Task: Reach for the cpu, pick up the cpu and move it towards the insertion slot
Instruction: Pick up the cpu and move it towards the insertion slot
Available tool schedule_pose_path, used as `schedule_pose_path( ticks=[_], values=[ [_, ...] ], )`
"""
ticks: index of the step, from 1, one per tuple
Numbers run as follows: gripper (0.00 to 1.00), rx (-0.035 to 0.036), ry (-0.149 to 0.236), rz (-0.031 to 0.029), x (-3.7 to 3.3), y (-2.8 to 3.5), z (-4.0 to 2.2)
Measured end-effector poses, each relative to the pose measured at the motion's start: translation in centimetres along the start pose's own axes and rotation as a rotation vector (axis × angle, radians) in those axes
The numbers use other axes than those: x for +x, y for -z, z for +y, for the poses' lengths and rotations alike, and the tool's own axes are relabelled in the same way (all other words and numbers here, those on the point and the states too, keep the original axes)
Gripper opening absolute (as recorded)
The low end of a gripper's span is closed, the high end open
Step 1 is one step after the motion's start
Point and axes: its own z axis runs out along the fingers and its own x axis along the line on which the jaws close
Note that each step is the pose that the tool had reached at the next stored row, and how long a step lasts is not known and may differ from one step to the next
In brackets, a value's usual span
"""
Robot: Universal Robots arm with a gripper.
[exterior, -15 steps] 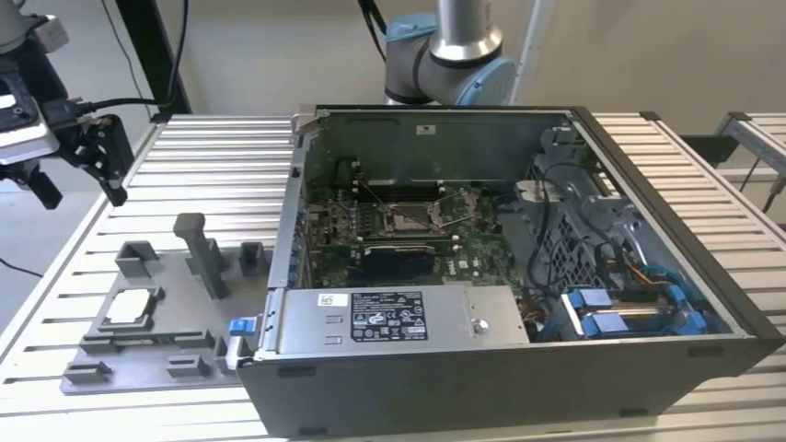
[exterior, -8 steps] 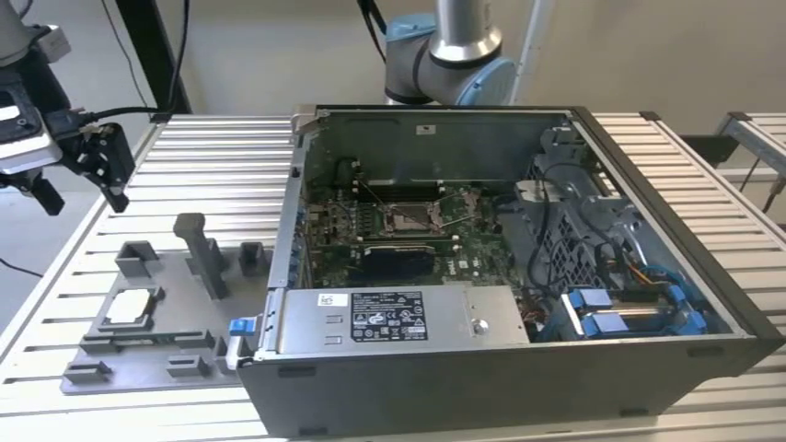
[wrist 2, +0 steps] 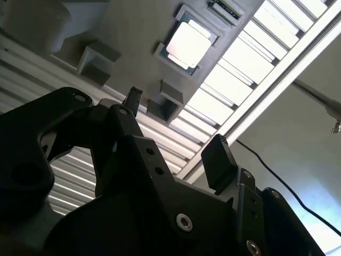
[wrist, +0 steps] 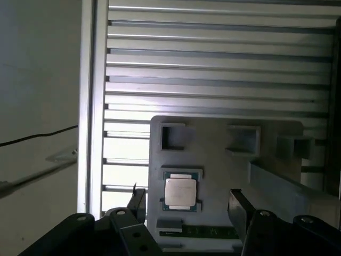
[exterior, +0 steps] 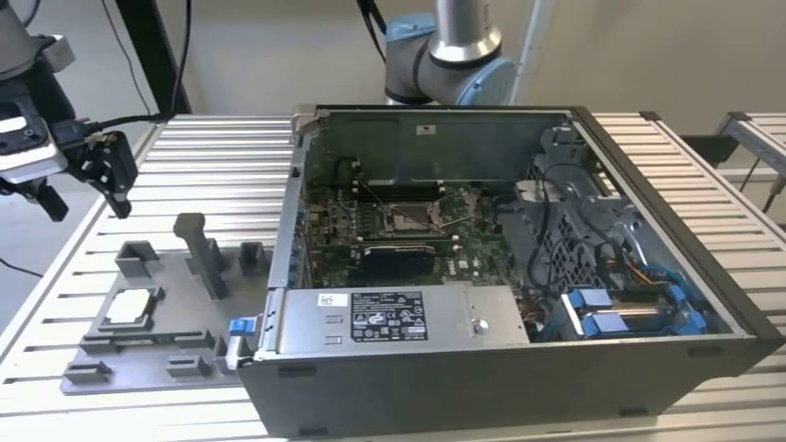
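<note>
At the exterior view's left, above the slatted table (exterior: 209,152), the gripper (exterior: 84,198) hangs with its jaws parted and empty, well apart from the cpu (exterior: 132,307). The cpu lies flat in a recess of the grey fixture (exterior: 160,359). Risks noted: an off-centre descent would likely strike the recess walls or the upright post (exterior: 202,258). So thin a chip may slip from the grip. The case wall (exterior: 293,212) stands between fixture and insertion slot (exterior: 406,218).
</note>
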Motion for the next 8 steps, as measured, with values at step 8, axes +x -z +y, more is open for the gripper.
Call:
schedule_pose_path(
  ticks=[8],
  values=[
    [1.00, 0.0001, 0.000, -0.0001, 0.04, -1.03, -0.04]
  ],
)
